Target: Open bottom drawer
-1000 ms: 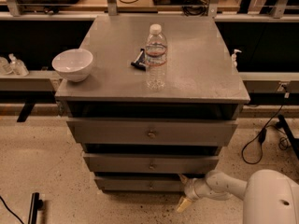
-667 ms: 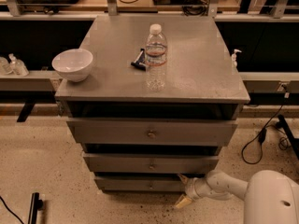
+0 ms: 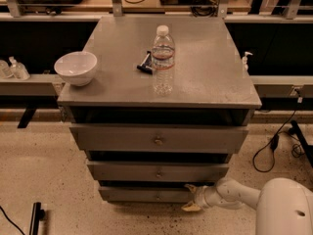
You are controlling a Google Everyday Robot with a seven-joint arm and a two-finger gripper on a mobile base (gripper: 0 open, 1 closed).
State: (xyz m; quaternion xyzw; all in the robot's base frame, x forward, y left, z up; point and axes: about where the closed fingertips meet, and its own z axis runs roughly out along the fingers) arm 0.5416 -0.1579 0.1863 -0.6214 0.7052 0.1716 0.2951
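The bottom drawer (image 3: pixel 142 194) is the slimmest grey front, lowest on the cabinet, with a small round knob (image 3: pixel 157 197). It sits slightly proud of the cabinet, like the two drawers above it. My gripper (image 3: pixel 191 198) is at the drawer's right end, low near the floor, on the end of my white arm (image 3: pixel 234 195) reaching in from the lower right. One pale fingertip (image 3: pixel 190 208) points down toward the floor and the other lies against the drawer's right edge.
On the cabinet top (image 3: pixel 205 67) stand a white bowl (image 3: pixel 76 67), a clear water bottle (image 3: pixel 162 58) and a small dark tool (image 3: pixel 144 63). The middle drawer (image 3: pixel 157 171) and top drawer (image 3: pixel 159 139) sit above. Cables (image 3: pixel 274 146) trail on the floor at right.
The gripper has begun closing at the bottom drawer's right end. The drawers, bowl and bottle have not moved.
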